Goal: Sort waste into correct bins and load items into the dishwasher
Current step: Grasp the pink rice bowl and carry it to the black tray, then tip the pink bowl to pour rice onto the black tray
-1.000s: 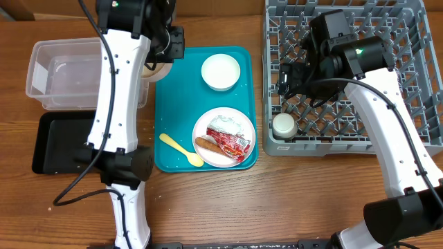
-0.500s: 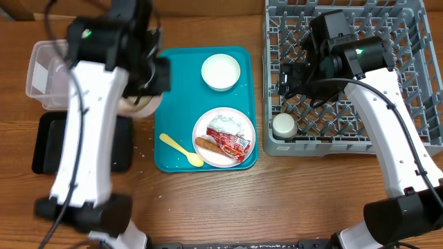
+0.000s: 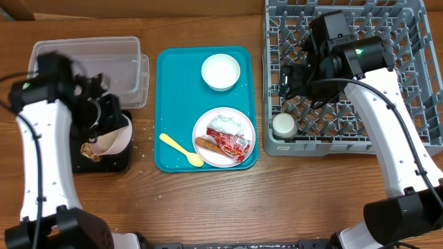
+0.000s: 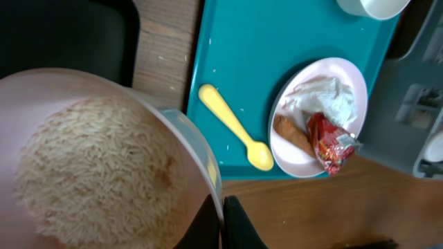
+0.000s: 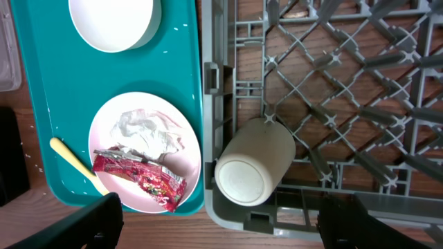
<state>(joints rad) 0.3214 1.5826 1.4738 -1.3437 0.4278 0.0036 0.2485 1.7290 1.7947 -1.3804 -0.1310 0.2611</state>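
Left gripper is clamped shut on the rim of a pale pink bowl, which is held tilted over the black tray. A bed of rice is seen inside the bowl in the wrist view. The step in hand is judged to be dumping food waste into that tray. To do it well, the bowl should be tipped further with its low lip kept inside the tray's edge, so grains are not spilled onto the table or into the clear tub just behind. A thin rim pinch can slip, so the roll is best made slowly. Brownish bits are seen at the bowl's low side; whether in bowl or tray cannot be told. Right gripper is spread wide with nothing held, hovering over the rack, a cup upside down just below it. A plate with sausage, napkin and wrapper, a spoon and a white bowl are found on the teal tray, between the arms.
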